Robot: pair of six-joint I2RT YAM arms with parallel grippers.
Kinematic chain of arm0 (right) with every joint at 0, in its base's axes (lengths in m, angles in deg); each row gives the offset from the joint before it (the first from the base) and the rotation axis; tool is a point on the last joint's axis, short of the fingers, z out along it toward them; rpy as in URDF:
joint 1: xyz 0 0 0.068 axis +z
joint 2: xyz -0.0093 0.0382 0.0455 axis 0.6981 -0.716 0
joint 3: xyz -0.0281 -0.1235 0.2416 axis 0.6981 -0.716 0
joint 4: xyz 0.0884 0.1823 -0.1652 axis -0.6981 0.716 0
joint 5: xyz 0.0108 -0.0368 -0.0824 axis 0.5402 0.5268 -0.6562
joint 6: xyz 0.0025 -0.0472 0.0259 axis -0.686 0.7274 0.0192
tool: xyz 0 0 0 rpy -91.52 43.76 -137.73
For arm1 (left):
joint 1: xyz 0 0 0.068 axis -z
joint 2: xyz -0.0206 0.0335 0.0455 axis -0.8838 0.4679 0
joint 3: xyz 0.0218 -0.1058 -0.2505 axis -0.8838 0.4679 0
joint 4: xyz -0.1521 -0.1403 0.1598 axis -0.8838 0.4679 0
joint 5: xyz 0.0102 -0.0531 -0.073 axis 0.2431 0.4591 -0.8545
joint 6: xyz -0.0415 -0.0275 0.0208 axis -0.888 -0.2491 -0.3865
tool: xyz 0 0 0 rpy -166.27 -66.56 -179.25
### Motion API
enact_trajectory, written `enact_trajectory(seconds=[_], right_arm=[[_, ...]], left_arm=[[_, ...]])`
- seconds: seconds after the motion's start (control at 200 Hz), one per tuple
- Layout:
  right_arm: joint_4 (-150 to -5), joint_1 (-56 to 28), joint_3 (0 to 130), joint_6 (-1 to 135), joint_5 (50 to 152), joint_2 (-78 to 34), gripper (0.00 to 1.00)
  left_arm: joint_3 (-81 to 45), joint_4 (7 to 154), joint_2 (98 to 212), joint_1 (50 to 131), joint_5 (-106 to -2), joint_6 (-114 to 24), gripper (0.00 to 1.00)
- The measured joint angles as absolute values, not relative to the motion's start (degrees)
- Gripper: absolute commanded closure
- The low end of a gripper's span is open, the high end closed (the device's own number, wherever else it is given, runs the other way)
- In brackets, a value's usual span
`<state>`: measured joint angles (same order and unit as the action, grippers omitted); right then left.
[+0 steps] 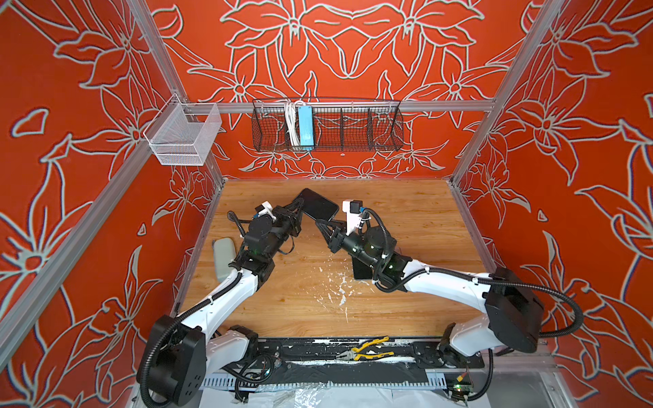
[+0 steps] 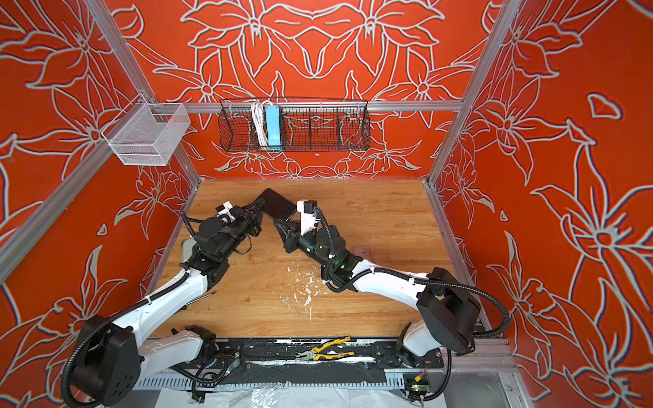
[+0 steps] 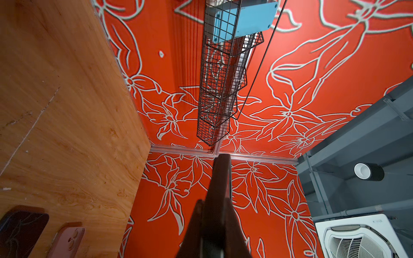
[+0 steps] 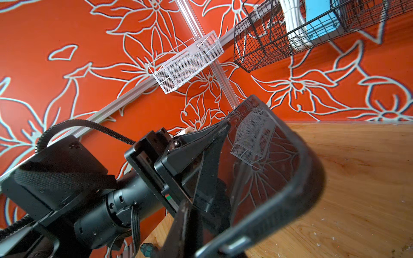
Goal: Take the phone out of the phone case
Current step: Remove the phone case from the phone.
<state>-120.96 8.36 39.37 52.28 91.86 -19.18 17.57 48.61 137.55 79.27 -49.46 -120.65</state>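
**Hidden and cut off**

The phone case [image 3: 67, 240] runs off the frame edge in the left wrist view, as does the dark marbled slab [image 3: 21, 230]. In a top view only a pink sliver of that case shows past the right arm [image 2: 388, 284], at 3 o'clock on the table [image 2: 388, 219]. The left arm [image 1: 229, 293] covers part of the grey slab [image 1: 223, 256] at 9 o'clock. The held phone [image 4: 268, 167] blurs close to the right wrist lens.

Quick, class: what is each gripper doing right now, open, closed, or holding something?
Left gripper: closed on one edge of the black phone, held in the air.
Right gripper: closed on the same phone's near corner.
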Motion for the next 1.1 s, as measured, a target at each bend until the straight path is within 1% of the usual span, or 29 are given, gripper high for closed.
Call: enact_trajectory(seconds=[0.435,0.5,0.656,0.796,0.916,1.101], right_arm=[[-121.5,8.4,39.4,53.0,91.8,-20.0,0.85],[-121.5,8.4,39.4,53.0,91.8,-20.0,0.82],[-120.6,8.4,39.4,55.0,92.2,-20.0,0.79],[-119.1,8.4,39.4,58.0,92.9,-20.0,0.79],[-117.7,8.3,39.7,59.5,93.6,-20.0,0.84],[-116.3,8.3,39.8,61.3,94.0,-19.7,0.87]], left_arm=[[17.5,49.9,137.5,79.2,-48.8,-120.6,1.0],[17.5,49.9,137.5,79.2,-48.8,-120.6,1.0],[17.2,51.0,137.5,79.2,-48.7,-120.7,1.0],[17.1,52.5,137.5,79.2,-48.6,-120.7,1.0],[17.1,53.1,137.5,79.2,-48.5,-120.7,1.0],[17.1,53.5,137.5,79.2,-48.5,-120.7,1.0]])
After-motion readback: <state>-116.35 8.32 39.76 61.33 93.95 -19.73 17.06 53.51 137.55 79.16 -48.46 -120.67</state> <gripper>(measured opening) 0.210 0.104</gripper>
